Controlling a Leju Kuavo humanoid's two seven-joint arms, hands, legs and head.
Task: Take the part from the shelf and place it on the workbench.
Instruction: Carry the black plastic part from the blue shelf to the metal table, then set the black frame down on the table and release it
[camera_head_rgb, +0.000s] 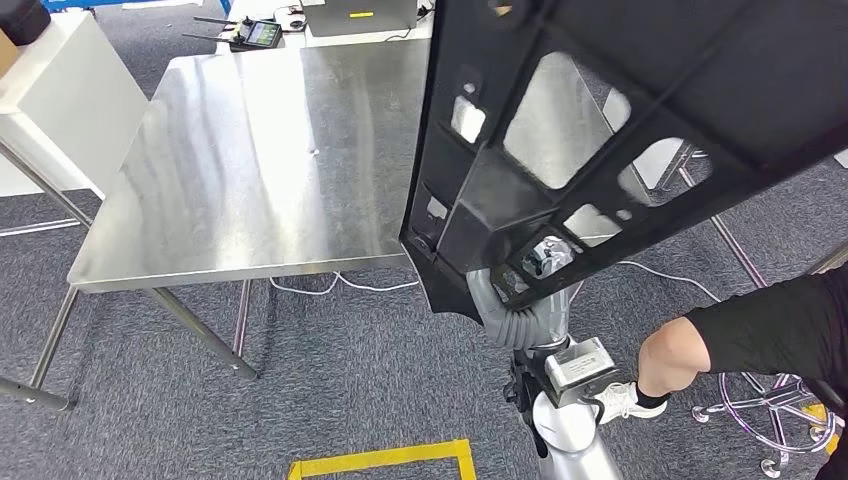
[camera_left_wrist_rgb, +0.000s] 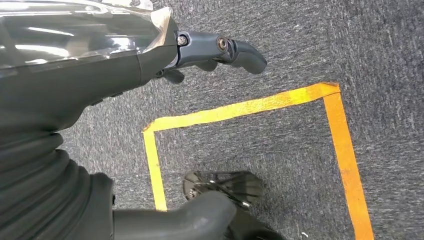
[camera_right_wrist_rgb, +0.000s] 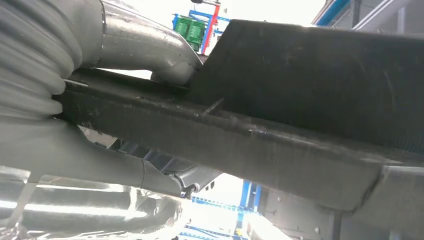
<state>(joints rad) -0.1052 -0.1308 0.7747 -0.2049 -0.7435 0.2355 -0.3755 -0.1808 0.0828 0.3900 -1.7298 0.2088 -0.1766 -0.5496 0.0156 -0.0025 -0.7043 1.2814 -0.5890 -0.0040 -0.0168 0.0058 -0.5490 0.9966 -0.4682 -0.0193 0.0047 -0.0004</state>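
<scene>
A large black plastic part (camera_head_rgb: 640, 120) with several cut-out openings hangs in the air at the right, over the near right corner of the steel workbench (camera_head_rgb: 260, 160). My right hand (camera_head_rgb: 540, 262) grips it from beneath, mostly hidden behind the panel. In the right wrist view the part's black edge (camera_right_wrist_rgb: 280, 130) is clamped between the thumb and the fingers (camera_right_wrist_rgb: 150, 175) of my right hand (camera_right_wrist_rgb: 125, 70). My left hand (camera_left_wrist_rgb: 150, 55) hangs over the grey carpet with its fingers (camera_left_wrist_rgb: 235, 50) stretched out and nothing in it.
A person's arm (camera_head_rgb: 740, 340) in a black sleeve reaches in at the lower right, beside a wheeled chair base (camera_head_rgb: 770, 420). Yellow floor tape (camera_head_rgb: 385, 460) marks a square on the carpet. A controller (camera_head_rgb: 255, 35) lies beyond the workbench's far edge. A white cabinet (camera_head_rgb: 50, 90) stands left.
</scene>
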